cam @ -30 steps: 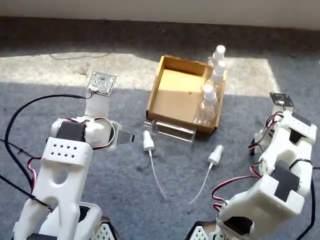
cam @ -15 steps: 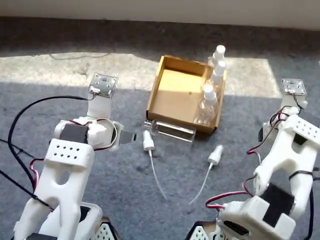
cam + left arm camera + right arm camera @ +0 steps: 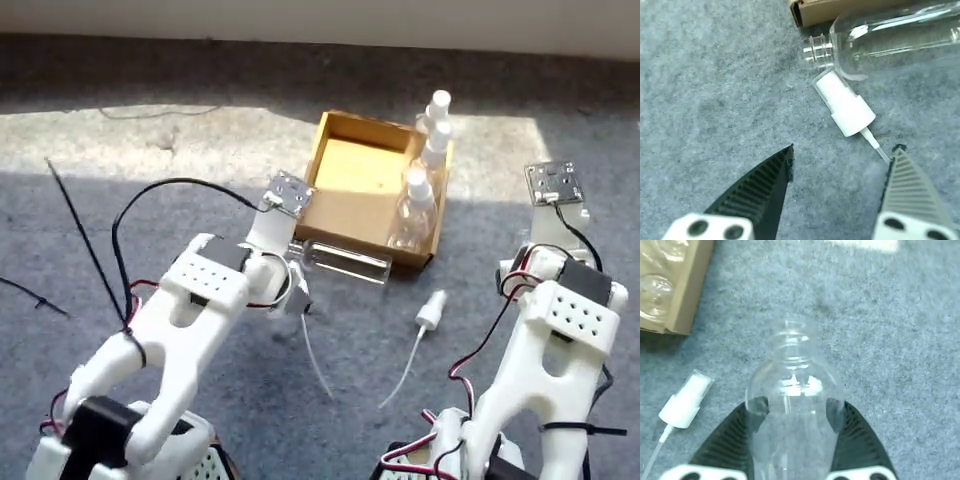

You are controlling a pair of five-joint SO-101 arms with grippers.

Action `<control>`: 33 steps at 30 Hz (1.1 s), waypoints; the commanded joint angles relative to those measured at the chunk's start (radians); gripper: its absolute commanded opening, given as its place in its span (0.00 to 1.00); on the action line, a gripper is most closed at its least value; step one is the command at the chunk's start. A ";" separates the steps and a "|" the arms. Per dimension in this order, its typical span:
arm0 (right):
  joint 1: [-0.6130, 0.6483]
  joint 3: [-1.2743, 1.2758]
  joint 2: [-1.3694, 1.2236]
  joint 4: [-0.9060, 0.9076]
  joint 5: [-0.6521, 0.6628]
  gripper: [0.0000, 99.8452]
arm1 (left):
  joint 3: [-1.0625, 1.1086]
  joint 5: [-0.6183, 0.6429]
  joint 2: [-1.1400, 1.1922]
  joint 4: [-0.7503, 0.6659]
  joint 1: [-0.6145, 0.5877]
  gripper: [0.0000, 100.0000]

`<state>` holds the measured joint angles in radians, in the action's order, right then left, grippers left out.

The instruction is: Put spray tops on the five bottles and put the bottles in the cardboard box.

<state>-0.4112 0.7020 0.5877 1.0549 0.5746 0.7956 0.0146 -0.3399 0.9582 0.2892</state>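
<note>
Your L end effector [image 3: 844,149] hangs wide open and empty just short of the spray top [image 3: 845,110] on the worktop. Its head is at 12 o'clock against the lying bottle [image 3: 890,40] and its dip tube trails to 5. L arm is nearer. R end effector [image 3: 794,407] is clamped on a capless bottle [image 3: 790,365].

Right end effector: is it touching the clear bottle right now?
Touching. The right wrist view shows the right end effector with both fingers pressed against opposite sides of the uncapped bottle.
</note>
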 commanded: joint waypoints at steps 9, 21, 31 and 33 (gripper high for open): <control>0.012 0.002 0.054 0.004 0.012 0.00 | -0.105 0.259 0.151 -0.152 0.025 0.26; 0.012 0.002 0.062 0.005 0.012 0.00 | -0.077 0.325 0.234 -0.255 0.002 0.26; 0.010 0.002 0.062 0.005 0.012 0.00 | -0.076 0.325 0.321 -0.276 -0.002 0.13; 0.008 0.002 0.062 0.005 0.012 0.00 | -0.076 0.325 0.320 -0.276 -0.007 0.09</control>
<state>-0.4127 0.7112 0.6137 1.0549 0.5746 0.7373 0.3337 -0.0176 0.6912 0.3046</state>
